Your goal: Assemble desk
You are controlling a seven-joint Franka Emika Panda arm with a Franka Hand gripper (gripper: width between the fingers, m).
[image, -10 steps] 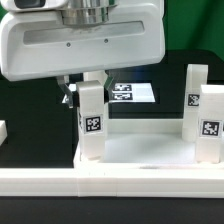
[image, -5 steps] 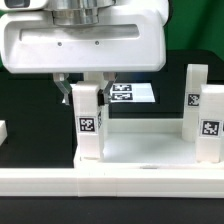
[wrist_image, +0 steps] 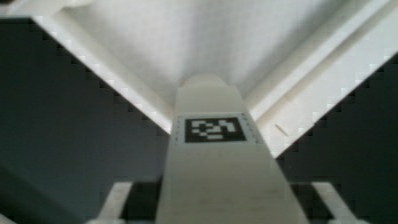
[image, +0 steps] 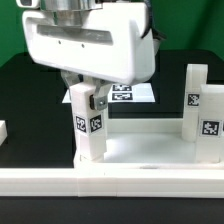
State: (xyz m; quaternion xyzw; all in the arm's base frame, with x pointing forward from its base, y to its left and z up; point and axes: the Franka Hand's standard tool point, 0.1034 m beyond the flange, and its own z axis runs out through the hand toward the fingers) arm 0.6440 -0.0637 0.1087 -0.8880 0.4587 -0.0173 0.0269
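Observation:
The desk's white rimmed top (image: pixel 140 150) lies flat. A white post leg (image: pixel 88 125) with black-and-white tags stands upright at its corner on the exterior view's left, nearest the camera. My gripper (image: pixel 85 98) comes down from above and is shut on this leg's upper part, its body turned at an angle. Two more legs (image: pixel 195 95) (image: pixel 210 125) stand upright on the top's right side. In the wrist view the leg (wrist_image: pixel 222 160) runs down between my fingers (wrist_image: pixel 116 200) toward the top (wrist_image: pixel 214 40); the corner socket is hidden under it.
The marker board (image: pixel 130 93) lies flat on the black table behind the top. A long low white rail (image: pixel 110 182) runs along the front. A small white piece (image: pixel 3 130) shows at the exterior view's left edge.
My gripper has twisted about the upright axis and the held leg has turned with it, now showing two tagged faces instead of one. The other legs have not moved.

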